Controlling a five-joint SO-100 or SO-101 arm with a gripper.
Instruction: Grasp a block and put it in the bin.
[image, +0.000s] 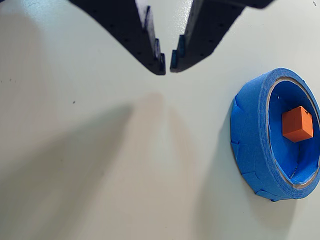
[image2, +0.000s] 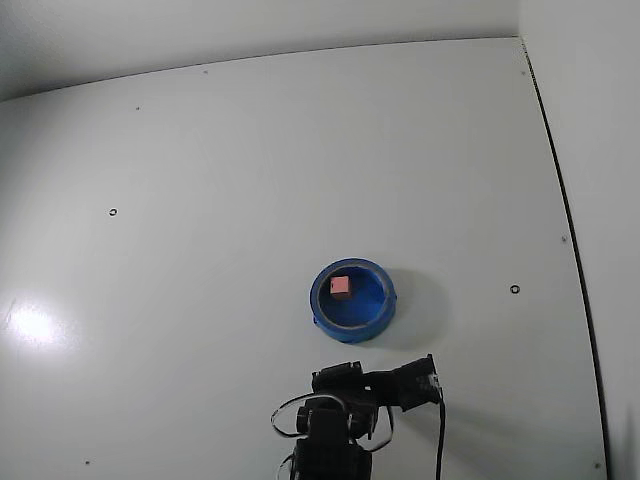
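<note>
In my wrist view my gripper (image: 167, 64) hangs above the bare white table (image: 90, 150), its fingertips nearly pressed together and holding nothing. The block (image: 297, 124) sits inside the bin (image: 250, 135), off to the right.

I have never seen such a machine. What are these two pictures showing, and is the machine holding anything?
It is a small robot arm on a white table. The fixed view looks down at the whole table from above. The wrist view comes from a camera on the arm itself; the two dark fingers at its top are the end effector. They are nearly closed, with a thin gap, and hold nothing. On the table sits a round blue bin, and a little orange-red block lies inside it.
</note>
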